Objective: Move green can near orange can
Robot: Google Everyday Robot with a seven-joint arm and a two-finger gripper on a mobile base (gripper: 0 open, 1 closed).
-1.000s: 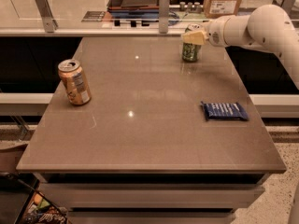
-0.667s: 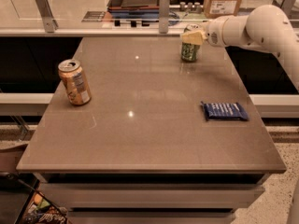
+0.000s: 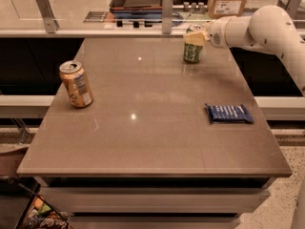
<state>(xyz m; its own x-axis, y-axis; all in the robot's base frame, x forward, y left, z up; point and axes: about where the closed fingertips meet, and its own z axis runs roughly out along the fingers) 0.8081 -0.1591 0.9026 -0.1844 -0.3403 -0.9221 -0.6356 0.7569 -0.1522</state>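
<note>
The green can (image 3: 192, 52) stands upright at the far right of the table (image 3: 143, 147), close to the back edge. Over the last second it has shifted slightly to the left: same upright stance, base on the surface. My gripper (image 3: 195, 36) sits right at the can's silver top, reaching in from the right at the end of my arm (image 3: 259, 27), and it too has moved slightly. It has closed on the can.

I read that as the grasp stage: I am at the can, but the carry has not begun and nothing has been lifted.

The orange can (image 3: 76, 84) stands at the left side of the table, tilted a little in this view, well apart from the green one, with most of the tabletop between them. So the whole move is yet to do: a long leftward, slightly nearer travel.

A dark blue packet (image 3: 229, 113) lies flat near the right edge, nearer the camera than the green can, and in my judgement it lies off the straight line between the cans.
</note>
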